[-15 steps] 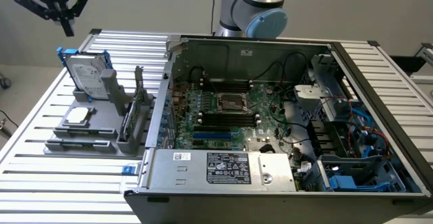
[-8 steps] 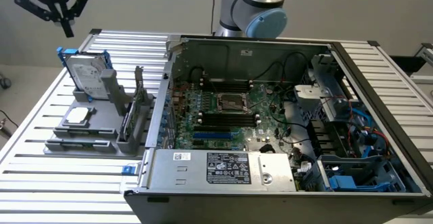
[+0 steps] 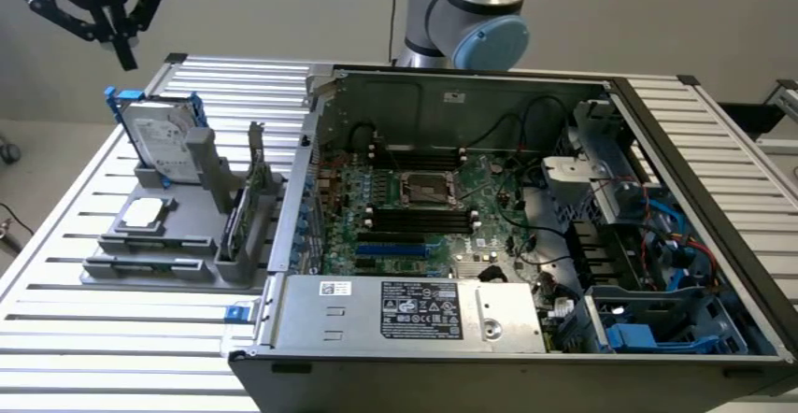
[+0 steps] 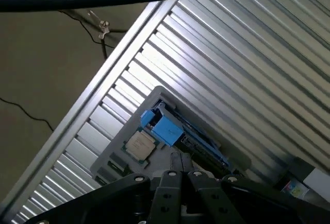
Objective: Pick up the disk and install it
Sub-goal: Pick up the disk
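Fingers (image 4: 177,164): you have them pressed together, grasping nothing.
Gripper (image 3: 122,53): it hangs in the air above the disk (image 3: 163,137), apart from it.
Disk look: silver-grey metal slab, white printed label, blue carrier frame round its edges.
Disk place: you find it standing on edge in the grey holder (image 3: 156,249) on the slatted table (image 3: 75,338) — at the exterior view's left of the open computer case (image 3: 499,91).

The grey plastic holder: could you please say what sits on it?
An upright silver hard drive in a blue frame and a pale square chip; their undersides are hidden.
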Available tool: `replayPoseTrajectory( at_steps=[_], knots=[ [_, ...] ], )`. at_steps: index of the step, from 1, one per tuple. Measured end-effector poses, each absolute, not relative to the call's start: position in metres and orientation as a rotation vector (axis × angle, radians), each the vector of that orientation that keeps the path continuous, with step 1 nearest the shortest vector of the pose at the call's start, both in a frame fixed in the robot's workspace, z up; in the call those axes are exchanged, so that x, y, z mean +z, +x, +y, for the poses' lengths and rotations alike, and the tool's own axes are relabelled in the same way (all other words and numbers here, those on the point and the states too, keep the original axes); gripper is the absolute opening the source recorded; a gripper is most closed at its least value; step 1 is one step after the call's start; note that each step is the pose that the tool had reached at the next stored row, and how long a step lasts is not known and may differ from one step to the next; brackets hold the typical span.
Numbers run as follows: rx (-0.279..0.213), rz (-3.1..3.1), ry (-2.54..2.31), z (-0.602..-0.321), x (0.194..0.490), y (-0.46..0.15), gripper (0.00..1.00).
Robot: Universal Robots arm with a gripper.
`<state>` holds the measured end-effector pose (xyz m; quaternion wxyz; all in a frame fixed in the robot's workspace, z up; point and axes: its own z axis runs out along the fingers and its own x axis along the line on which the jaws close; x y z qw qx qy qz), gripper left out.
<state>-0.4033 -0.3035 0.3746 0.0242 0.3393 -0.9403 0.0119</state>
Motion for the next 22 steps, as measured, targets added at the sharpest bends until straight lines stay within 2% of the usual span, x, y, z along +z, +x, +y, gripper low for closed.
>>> replayPoseTrajectory(
  at_steps=[22],
  knots=[
    [0.051, -2.647, 1.61, -0.3035, 0.3715, -0.4033, 0.11]
  ],
)
